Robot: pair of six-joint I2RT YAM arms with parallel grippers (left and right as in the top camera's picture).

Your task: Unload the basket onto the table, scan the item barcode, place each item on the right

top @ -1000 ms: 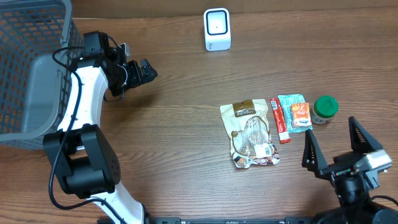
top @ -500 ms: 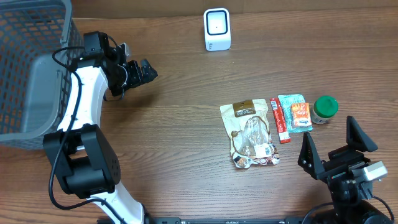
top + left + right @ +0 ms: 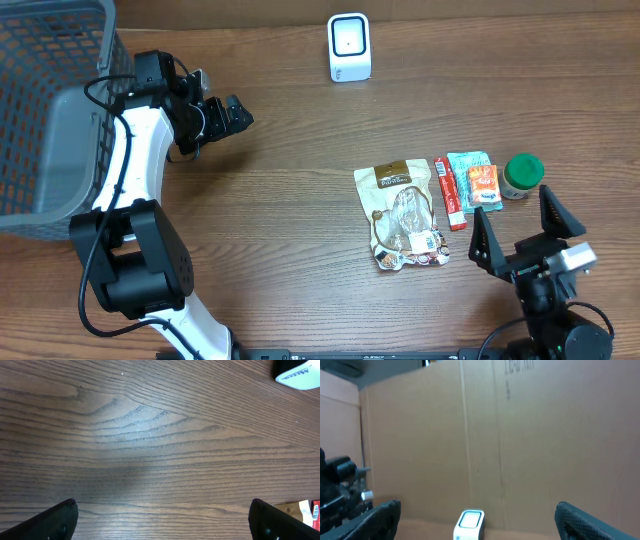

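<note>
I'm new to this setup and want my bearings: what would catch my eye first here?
On the table, right of centre, lie a brown snack pouch, a red stick, a teal-and-orange packet and a green-lidded jar. A white scanner stands at the far edge, and a grey mesh basket fills the far-left corner.

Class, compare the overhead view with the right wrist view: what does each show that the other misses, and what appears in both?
Only the overhead view shows the grey basket, the brown snack pouch, the red stick packet, the teal packet and the green-lidded jar. Only the right wrist view shows the cardboard wall standing behind the scanner. Both show the white scanner and the right pincer, which is open and holds nothing.
</note>
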